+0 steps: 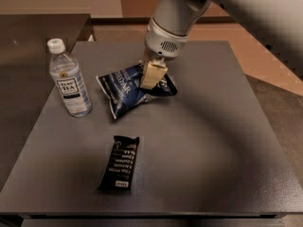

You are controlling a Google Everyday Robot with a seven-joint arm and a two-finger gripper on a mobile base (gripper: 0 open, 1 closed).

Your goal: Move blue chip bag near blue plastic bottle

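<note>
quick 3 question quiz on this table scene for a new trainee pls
1. Which thing lies nearest the front edge of the table?
2. True or false: the blue chip bag touches the blue plastic bottle.
3. The gripper is: A) on the blue chip bag, B) on the blue plastic bottle, C) hanging clear of everything.

Key:
1. The black bar wrapper.
2. False: a strip of table shows between them.
3. A: it grips the bag's upper right part.
</note>
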